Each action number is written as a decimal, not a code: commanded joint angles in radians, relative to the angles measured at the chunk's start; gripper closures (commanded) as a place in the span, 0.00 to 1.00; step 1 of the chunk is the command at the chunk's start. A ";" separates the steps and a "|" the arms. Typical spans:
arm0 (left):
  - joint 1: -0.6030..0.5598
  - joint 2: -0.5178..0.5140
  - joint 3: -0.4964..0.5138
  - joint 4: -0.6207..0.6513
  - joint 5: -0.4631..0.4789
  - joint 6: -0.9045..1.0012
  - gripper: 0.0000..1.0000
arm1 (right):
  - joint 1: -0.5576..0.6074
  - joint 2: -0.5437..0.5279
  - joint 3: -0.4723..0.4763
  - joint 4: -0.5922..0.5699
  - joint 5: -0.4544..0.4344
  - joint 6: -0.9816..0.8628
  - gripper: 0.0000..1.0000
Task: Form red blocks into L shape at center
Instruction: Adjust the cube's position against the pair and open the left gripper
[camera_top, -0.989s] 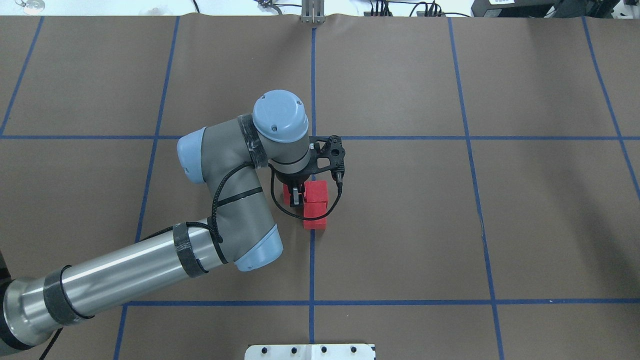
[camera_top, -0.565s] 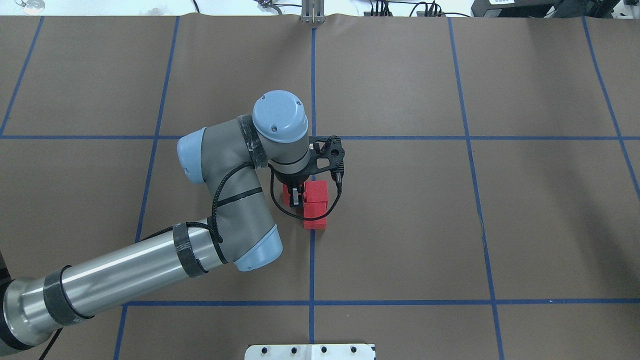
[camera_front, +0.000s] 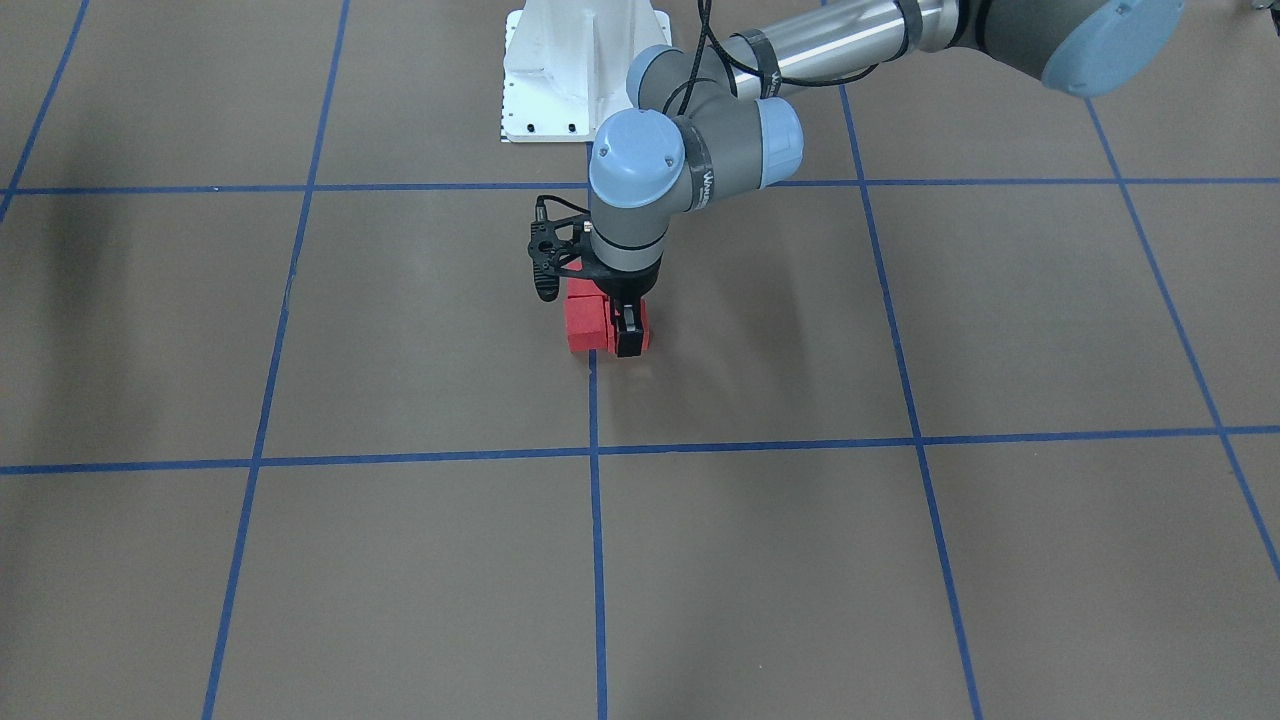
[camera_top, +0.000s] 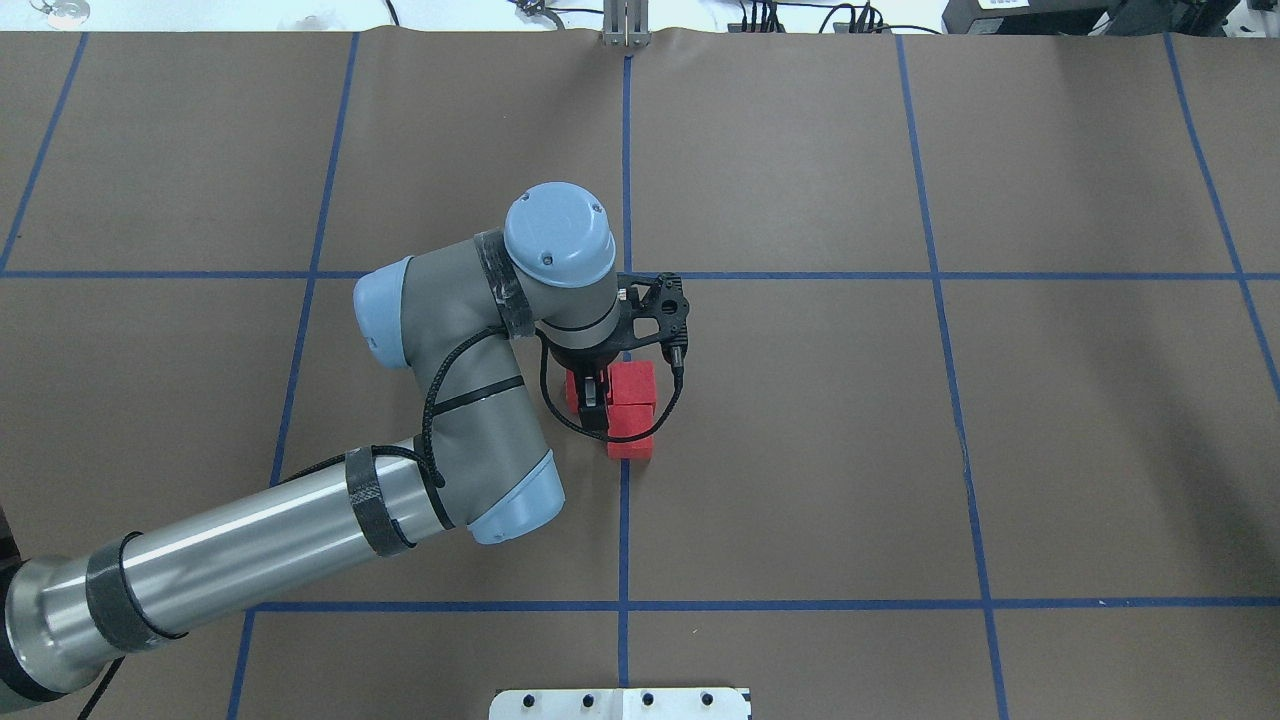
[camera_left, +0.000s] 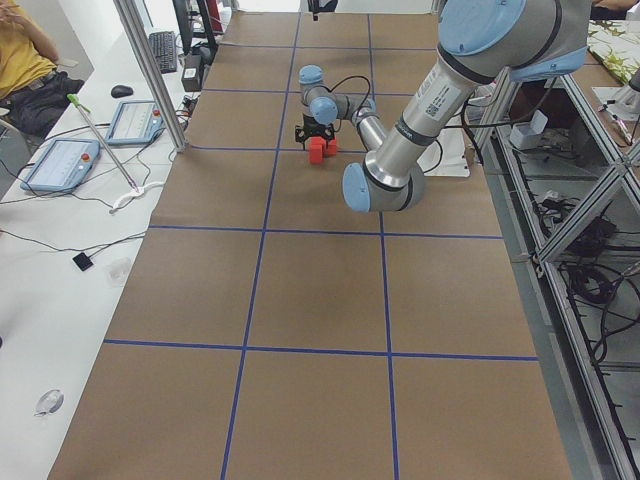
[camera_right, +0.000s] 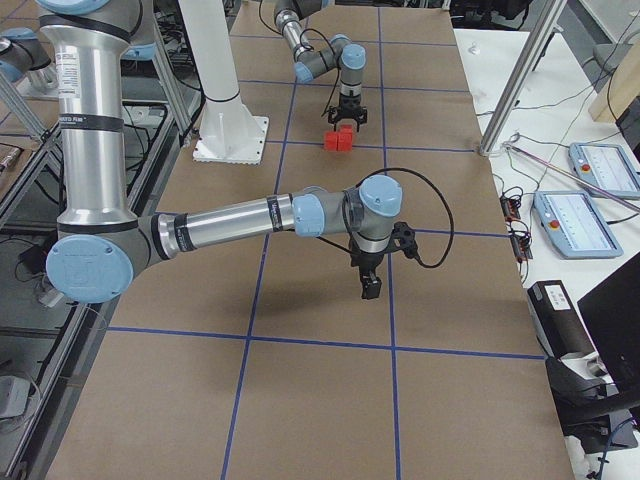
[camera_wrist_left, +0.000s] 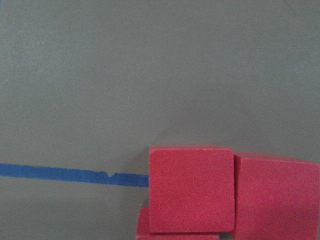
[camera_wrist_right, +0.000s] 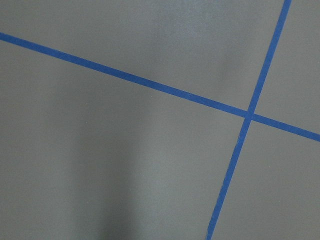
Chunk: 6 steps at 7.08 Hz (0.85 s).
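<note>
while the left jaws are opening, the red blocks (camera_top: 630, 410) touch.

Matt brown paper, blue tape, red blocks and mixed metal and plastic arms.

The bench (camera_top: 1000, 450) is showing a matt brown paper-like cover, faintly grainy up close, with smooth blue tape lines (camera_top: 624, 520) lying flat on it. The red blocks (camera_top: 632, 400) are looking matt, plain-faced and solid, with a fine-grained surface in the left wrist view. The left arm (camera_top: 250, 550) is showing a brushed, shiny metal tube, matt grey joint housings and smooth light-blue plastic caps, with black rubbery cable and dark tape bands. Its end effector (camera_top: 594, 392) is looking like matt black plastic. The right arm (camera_right: 230, 222) is wearing the same finishes. The base plate (camera_front: 580, 70) is showing smooth white painted metal.
</note>
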<state>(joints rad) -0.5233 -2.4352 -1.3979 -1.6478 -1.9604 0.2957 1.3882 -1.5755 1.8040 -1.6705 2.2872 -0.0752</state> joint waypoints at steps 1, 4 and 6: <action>-0.007 0.001 -0.010 0.005 0.000 0.008 0.00 | 0.000 0.000 0.000 0.000 0.000 0.000 0.01; -0.040 0.004 -0.090 0.022 -0.015 0.008 0.00 | 0.000 0.002 0.000 0.000 0.000 0.000 0.01; -0.171 0.010 -0.118 0.091 -0.121 0.005 0.00 | 0.000 -0.001 0.000 0.000 0.002 -0.002 0.01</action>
<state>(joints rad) -0.6102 -2.4299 -1.5018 -1.5946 -2.0199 0.3032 1.3883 -1.5752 1.8039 -1.6705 2.2874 -0.0754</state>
